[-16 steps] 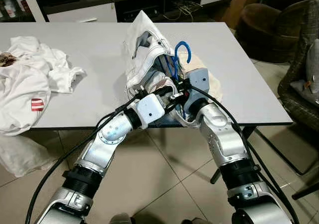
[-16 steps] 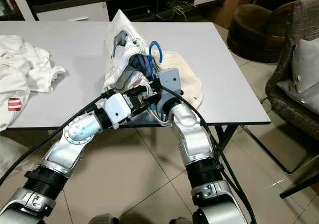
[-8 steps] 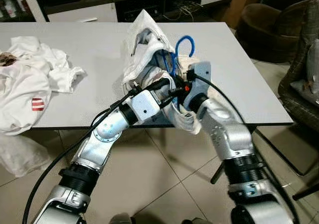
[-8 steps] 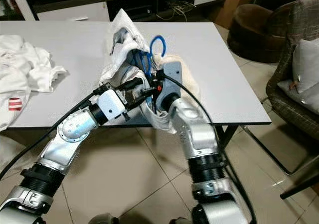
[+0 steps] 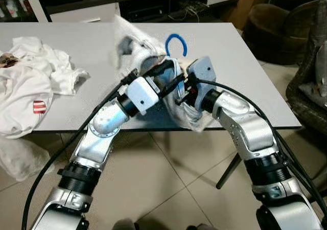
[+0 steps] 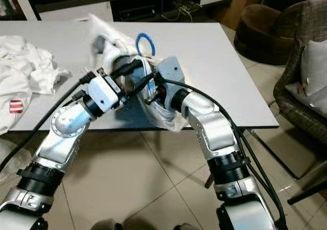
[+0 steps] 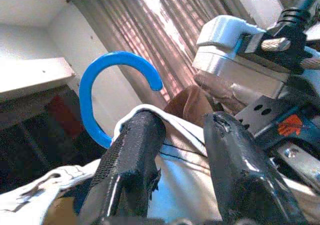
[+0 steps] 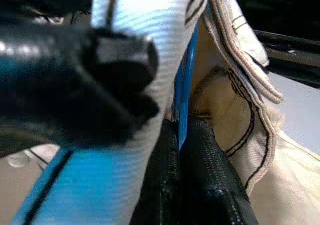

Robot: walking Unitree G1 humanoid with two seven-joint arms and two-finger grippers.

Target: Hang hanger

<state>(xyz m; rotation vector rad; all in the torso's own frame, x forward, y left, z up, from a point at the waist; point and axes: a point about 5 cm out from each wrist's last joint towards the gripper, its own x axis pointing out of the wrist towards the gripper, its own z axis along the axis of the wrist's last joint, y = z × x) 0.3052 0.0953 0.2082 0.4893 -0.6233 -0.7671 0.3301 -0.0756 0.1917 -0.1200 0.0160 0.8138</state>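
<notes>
Blue hanger, hook pointing up, draped in a white shirt above the table. Right gripper fingers closed on the hanger; left gripper fingers stand open around shirt cloth.

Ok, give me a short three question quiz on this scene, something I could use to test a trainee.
1. True or false: the blue hanger is lying bare on the table with no clothing on it.
2. Multiple choice: what sits on the table's left part? A) a stack of plates B) a pile of white clothes C) a laptop
3. Fill in: the right gripper has its fingers closed on the blue ____.

Key:
1. False. A white garment is draped on it, and the right gripper holds the bundle above the table.
2. B
3. hanger
</notes>
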